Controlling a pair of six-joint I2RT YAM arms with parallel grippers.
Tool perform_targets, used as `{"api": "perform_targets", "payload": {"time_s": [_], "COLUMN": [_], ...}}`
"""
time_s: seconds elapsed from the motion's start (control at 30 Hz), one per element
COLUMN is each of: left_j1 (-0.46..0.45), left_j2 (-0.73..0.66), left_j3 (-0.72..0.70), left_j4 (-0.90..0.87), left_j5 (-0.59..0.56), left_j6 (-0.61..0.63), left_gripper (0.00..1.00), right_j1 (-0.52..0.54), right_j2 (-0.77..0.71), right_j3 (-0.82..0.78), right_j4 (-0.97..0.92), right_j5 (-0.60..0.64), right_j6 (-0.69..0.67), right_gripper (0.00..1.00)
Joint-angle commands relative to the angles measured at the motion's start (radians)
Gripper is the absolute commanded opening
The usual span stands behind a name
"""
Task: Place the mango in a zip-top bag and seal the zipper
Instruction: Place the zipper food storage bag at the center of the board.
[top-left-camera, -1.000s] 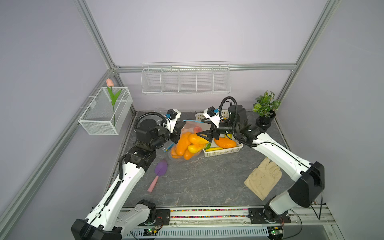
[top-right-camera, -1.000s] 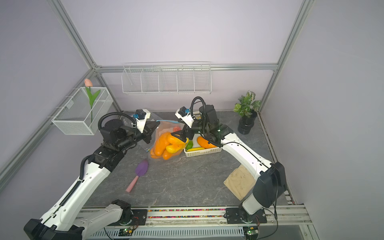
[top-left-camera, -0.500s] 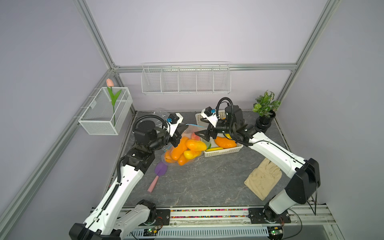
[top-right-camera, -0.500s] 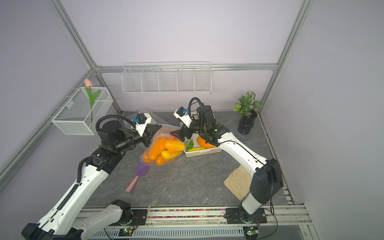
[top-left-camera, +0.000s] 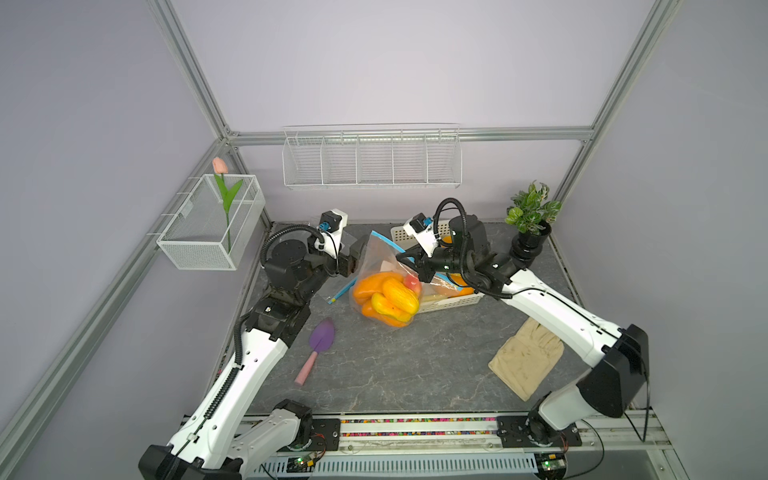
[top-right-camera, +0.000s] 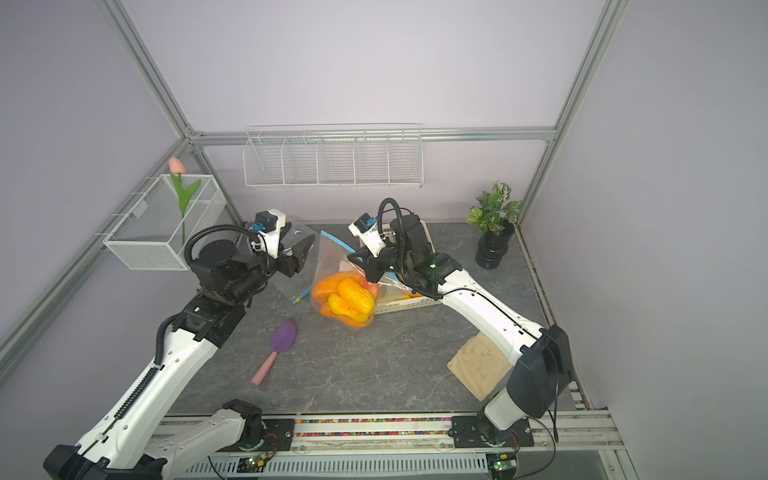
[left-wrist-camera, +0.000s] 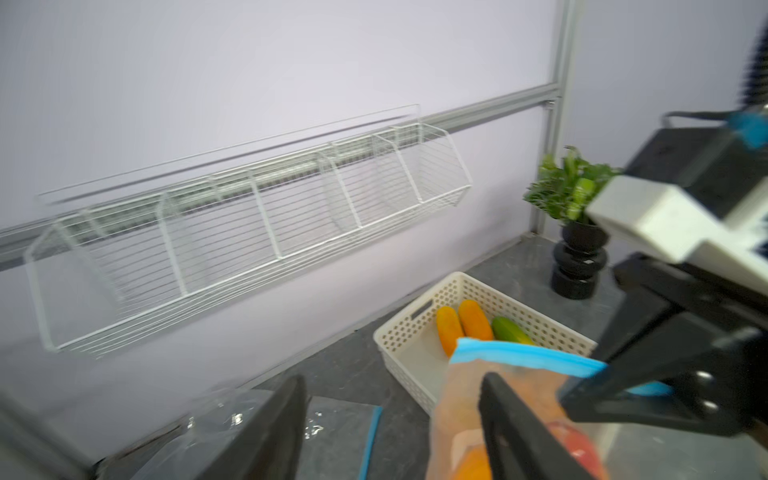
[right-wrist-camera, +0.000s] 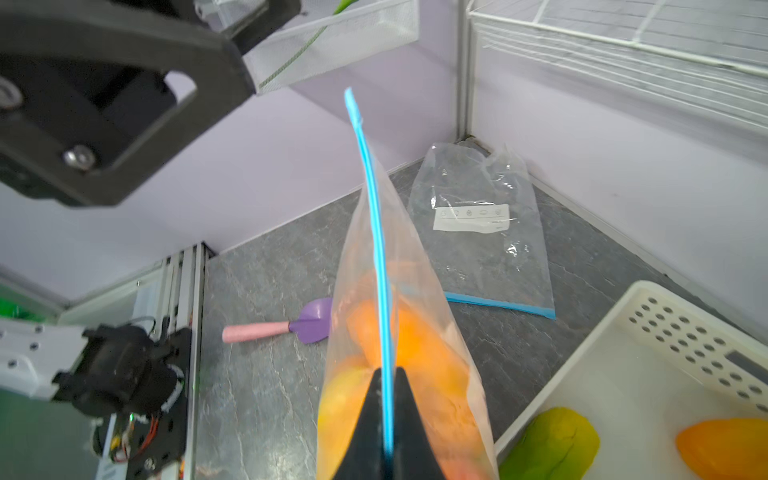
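Well, the grey worktop (top-left-camera: 415, 365) lies below everything. Just off its centre, toward 11 o'clock, hangs the bag (top-left-camera: 376, 266), bulging with orange and yellow mangoes (top-left-camera: 386, 297), so the fruit is inside. The right gripper (right-wrist-camera: 386, 374) is clenched partway along the blue zipper (right-wrist-camera: 376, 232). The strip slants up from there to a free tip near the left gripper (top-right-camera: 301, 254). That grip, I judge, holds the mouth uppermost so the load sags below instead of spilling. In the right wrist view the zipper reads as one closed line over the length that shows, with a small kink at the far tip. Whether that tip is pressed home I cannot tell. The left gripper is released, jaws wide and empty, just beside the bag's 9 o'clock edge, well placed to pinch that end if needed. The bag's bottom seems to hang above the worktop, though the gap is hard to judge.

Around it, a wire rack (top-left-camera: 370, 160) on the back wall at 12 o'clock and a mesh box (top-left-camera: 212, 224) at 10 o'clock hang well clear. The white basket (top-left-camera: 451, 302) at 1 o'clock holds loose fruit (left-wrist-camera: 473, 320) and sits right behind the bag, the one thing crowding it. A glove (top-left-camera: 525, 359) at 4 o'clock, a spare bag (right-wrist-camera: 486, 232) flat at 11 o'clock, a plant (top-left-camera: 532, 212) in the 2 o'clock corner and a trowel (top-left-camera: 320, 338) at 8 o'clock all lie apart.
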Motion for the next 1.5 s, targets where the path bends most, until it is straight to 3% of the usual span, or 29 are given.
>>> {"api": "perform_targets", "payload": {"time_s": [0.0, 0.2, 0.33, 0.43, 0.6, 0.77, 0.87, 1.0, 1.13, 1.47], "left_j1": [0.004, 0.028, 0.05, 0.05, 0.049, 0.048, 0.05, 0.05, 0.049, 0.049], "left_j2": [0.014, 0.061, 0.202, 0.298, 0.349, 0.371, 0.39, 0.474, 0.523, 0.495], "left_j3": [-0.02, -0.001, 0.08, 0.126, 0.115, 0.109, 0.114, 0.211, 0.259, 0.205], "left_j4": [0.027, -0.051, -0.23, -0.33, -0.321, -0.314, -0.339, -0.482, -0.537, -0.485], "left_j5": [-0.311, -0.49, -0.475, -0.523, -0.436, -0.371, -0.388, -0.454, -0.417, -0.356], "left_j6": [-0.069, -0.22, -0.23, -0.252, -0.265, -0.271, -0.263, -0.242, -0.239, -0.216], "left_gripper": [1.0, 1.0, 0.95, 0.95, 0.96, 0.96, 0.96, 0.95, 0.93, 0.93], "right_j1": [-0.002, -0.004, -0.033, -0.105, -0.275, -0.423, -0.53, -0.669, -0.734, -0.97], "right_j2": [-0.121, -0.147, -0.198, -0.259, -0.36, -0.421, -0.449, -0.462, -0.422, -0.399], "right_j3": [0.043, 0.164, 0.236, 0.262, 0.213, 0.117, 0.049, -0.04, -0.105, -0.18], "right_j4": [0.062, -0.079, -0.206, -0.335, -0.528, -0.582, -0.574, -0.532, -0.444, -0.35], "right_j5": [0.223, 0.367, 0.532, 0.556, 0.599, 0.534, 0.489, 0.38, 0.209, 0.288], "right_j6": [0.187, 0.161, 0.145, 0.119, 0.067, 0.075, 0.089, 0.124, 0.16, 0.263], "right_gripper": [0.07, 0.07, 0.07, 0.07, 0.07, 0.07, 0.07, 0.07, 0.07, 0.07]}}
